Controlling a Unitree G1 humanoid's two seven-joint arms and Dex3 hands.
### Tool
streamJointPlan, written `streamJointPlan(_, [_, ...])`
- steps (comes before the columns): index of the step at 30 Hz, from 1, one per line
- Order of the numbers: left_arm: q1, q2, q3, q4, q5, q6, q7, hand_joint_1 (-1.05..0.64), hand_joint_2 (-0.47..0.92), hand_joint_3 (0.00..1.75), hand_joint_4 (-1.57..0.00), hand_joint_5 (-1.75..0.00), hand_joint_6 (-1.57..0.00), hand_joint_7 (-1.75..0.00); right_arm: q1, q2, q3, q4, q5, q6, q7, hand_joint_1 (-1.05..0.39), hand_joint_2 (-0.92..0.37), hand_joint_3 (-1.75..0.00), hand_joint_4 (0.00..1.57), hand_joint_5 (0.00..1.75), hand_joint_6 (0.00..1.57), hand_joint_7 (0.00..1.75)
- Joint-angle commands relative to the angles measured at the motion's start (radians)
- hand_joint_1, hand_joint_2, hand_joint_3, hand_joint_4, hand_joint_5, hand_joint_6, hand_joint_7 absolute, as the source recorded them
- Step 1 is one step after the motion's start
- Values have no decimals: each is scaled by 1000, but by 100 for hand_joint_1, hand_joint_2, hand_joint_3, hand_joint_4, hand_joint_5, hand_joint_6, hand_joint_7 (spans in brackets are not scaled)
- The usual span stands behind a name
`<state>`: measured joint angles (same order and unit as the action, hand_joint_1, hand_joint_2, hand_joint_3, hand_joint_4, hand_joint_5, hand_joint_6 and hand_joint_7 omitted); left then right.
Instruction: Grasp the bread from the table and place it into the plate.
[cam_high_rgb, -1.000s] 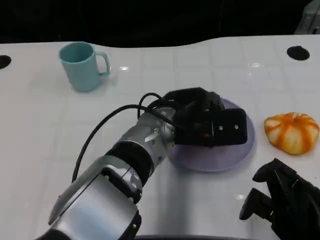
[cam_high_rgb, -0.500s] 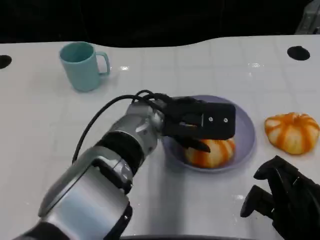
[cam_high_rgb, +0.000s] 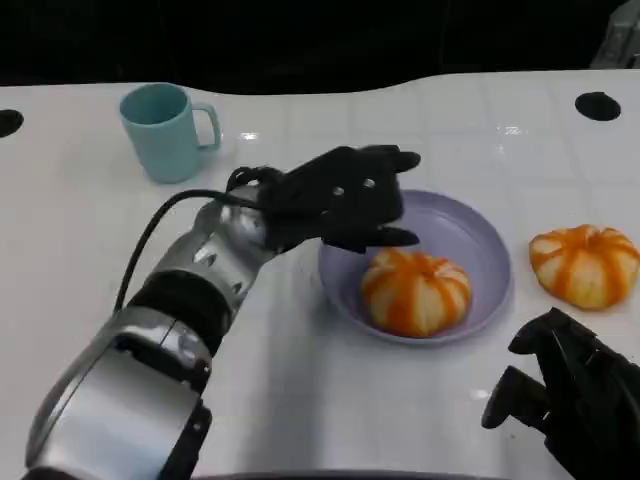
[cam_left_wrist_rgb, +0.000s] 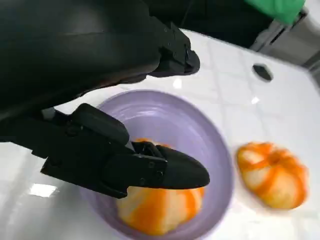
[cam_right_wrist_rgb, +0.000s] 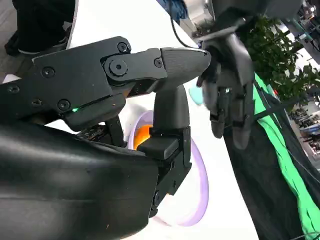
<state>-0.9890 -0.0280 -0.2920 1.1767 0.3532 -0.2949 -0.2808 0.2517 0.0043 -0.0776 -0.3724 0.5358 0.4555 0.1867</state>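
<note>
We see 1 orange-striped bread (cam_high_rgb: 415, 290) lying inside the purple plate (cam_high_rgb: 480, 240), toward the plate's near rim, on the white table (cam_high_rgb: 300, 380). In the left wrist view the same bread (cam_left_wrist_rgb: 160, 210) sits in the plate (cam_left_wrist_rgb: 200, 130) beneath the hand's own dark fingers (cam_left_wrist_rgb: 165, 172).

Our left hand (cam_high_rgb: 345, 198) hangs over the far-left rim of the plate, its fingers spread apart and gripping nothing; a fingertip reaches toward the bread but we cannot tell whether it touches. A black cable (cam_high_rgb: 170, 215) loops along the silver left forearm (cam_high_rgb: 190, 290).

A 2nd orange-striped bread (cam_high_rgb: 584, 263) lies on the bare table just beside the plate's right rim, toward the table's right edge, apart from the plate. It also appears in the left wrist view (cam_left_wrist_rgb: 272, 172).

Our right hand (cam_high_rgb: 565, 395) hovers above the table's near-right corner, fingers curled inward with nothing in them. The right wrist view looks past this hand (cam_right_wrist_rgb: 150, 125) to a sliver of the plate (cam_right_wrist_rgb: 195, 195) and bread (cam_right_wrist_rgb: 142, 135), with the left hand (cam_right_wrist_rgb: 230, 85) beyond.

A teal mug (cam_high_rgb: 165, 130) stands upright near the table's far-left corner, handle pointing right, well apart from the plate. 1 dark round hole (cam_high_rgb: 597, 105) marks the far-right corner of the table.
</note>
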Motion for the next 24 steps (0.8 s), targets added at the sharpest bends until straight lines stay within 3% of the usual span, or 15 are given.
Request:
streamJointPlan(1, [81, 6, 139, -63, -170, -18, -50, -63, 92, 31, -46, -41, -44, -12, -2, -12, -13, -4, 2, 4, -7, -52, -92, -24, 63, 175, 49, 162])
streamJointPlan(5, [166, -16, 284, -157, -381, 60, -157, -53, 92, 34, -53, -85, -67, -14, -4, -14, -13, -7, -4, 11, -15, -54, -92, -22, 64, 175, 50, 162])
streamJointPlan(8, [228, -22, 347, -257, -498, 157, -223, -55, 92, 35, -60, -96, -78, -19, -3, -11, -15, -8, 5, 13, -13, -53, -92, -22, 63, 175, 49, 161])
streamJointPlan(11, [321, -26, 411, -428, -638, 340, -263, -61, 92, 35, -66, -105, -86, -27, -5, -12, -14, -7, 3, 12, -11, -53, -92, -22, 64, 175, 50, 162])
streamJointPlan(14, [400, -32, 438, -586, -727, 501, -247, -61, 92, 38, -67, -114, -83, -41, -6, -11, -13, -8, 2, 13, -13, -53, -92, -22, 64, 175, 50, 161])
streamJointPlan(17, [512, -55, 468, -760, -829, 647, -212, -58, 92, 44, -63, -148, -61, -110, -6, -10, -12, -12, 1, 17, -15, -52, -92, -24, 65, 175, 50, 162])
streamJointPlan(21, [622, -93, 480, -951, -903, 769, -118, -58, 92, 48, -59, -171, -51, -145, -6, -7, -13, -15, 8, 23, -17, -53, -92, -23, 65, 175, 50, 162])
streamJointPlan(24, [690, -115, 485, -1058, -946, 822, -67, -58, 92, 49, -63, -174, -49, -153, -5, -5, -9, -23, 3, 29, -25, -52, -92, -24, 65, 175, 50, 162])
